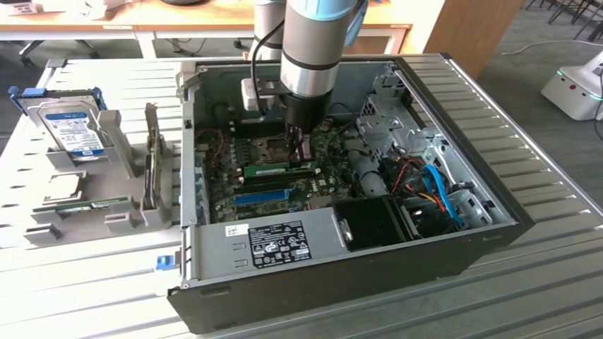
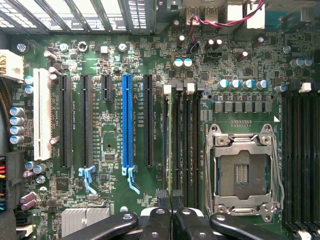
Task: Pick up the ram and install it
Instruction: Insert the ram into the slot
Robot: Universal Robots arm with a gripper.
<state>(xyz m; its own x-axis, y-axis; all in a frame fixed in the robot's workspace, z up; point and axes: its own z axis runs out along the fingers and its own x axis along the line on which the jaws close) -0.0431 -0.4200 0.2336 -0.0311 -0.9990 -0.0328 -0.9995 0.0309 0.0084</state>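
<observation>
Exterior view first: nearest the camera, the open computer case [image 1: 330, 282] lies on its side across the middle of the slatted worktop [image 1: 94, 282], its labelled metal panel [image 1: 278, 244] along the near wall. Past that panel lies the motherboard [image 1: 236, 152], with a blue slot [image 1: 262, 195] on its near part. Just beyond the blue slot, the ram [image 1: 275, 169] stands on edge in a memory slot, a narrow green strip running towards the exterior view's left. The gripper [image 1: 303, 157] reaches straight down onto the end of the ram at the exterior view's right, under the upright arm [image 1: 315, 42].

From the wrist view, the jaws are closed, fingertips together, at the gripper [image 2: 171, 200]. The ram [image 2: 171, 140] runs edge-on away from them, beside the processor socket [image 2: 242, 172] and well apart from the blue slot [image 2: 127, 120]. Whether the fingertips pinch the board's edge or only bear on it cannot be told.

Farther off, by the worktop's edge at the exterior view's left, a grey holder [image 1: 104, 169] carries a hard drive [image 1: 75, 131].

As a judgement, the pick-up and carry are done and the ram is in its slot. Whether it is fully seated and latched does not show.
</observation>
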